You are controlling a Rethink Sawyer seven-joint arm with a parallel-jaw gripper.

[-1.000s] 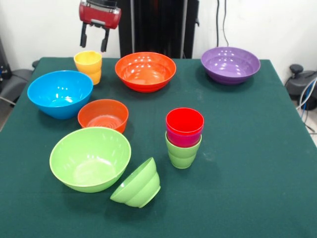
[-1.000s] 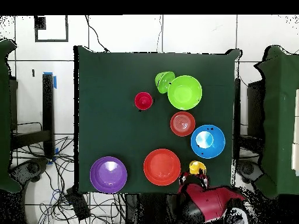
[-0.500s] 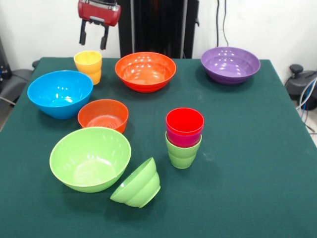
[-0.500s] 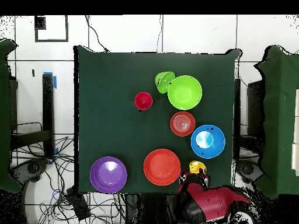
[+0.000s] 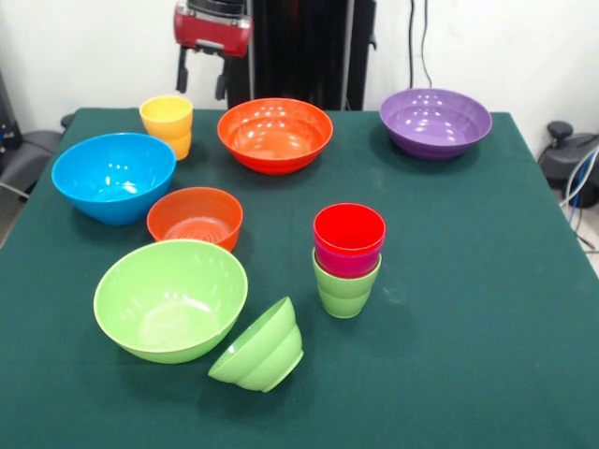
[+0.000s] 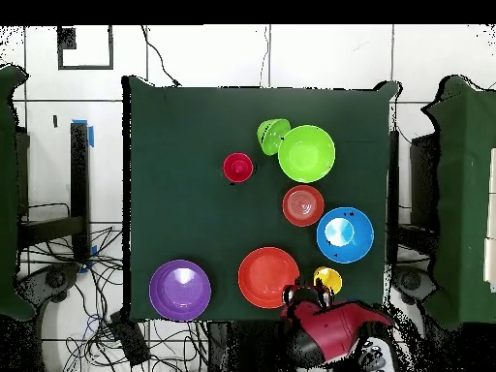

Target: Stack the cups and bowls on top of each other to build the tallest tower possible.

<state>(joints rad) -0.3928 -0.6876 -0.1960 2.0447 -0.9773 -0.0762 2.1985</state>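
The only stack in view is three nested cups: a red cup in a purple cup in a light green cup, mid-table; from overhead only the red top shows. The yellow cup stands alone at the back, also in the overhead view. My gripper hangs open and empty above the table's back edge, between the yellow cup and the large orange bowl; overhead it is beside the yellow cup. A small light green bowl lies tipped on its side.
The blue bowl, small orange-red bowl and large light green bowl stand in a row on one side. The purple bowl is at the far back corner. The green table is bare past the cup stack.
My gripper has moved sideways from above the yellow cup toward the large orange bowl, staying high and open. Cups and bowls have not moved.
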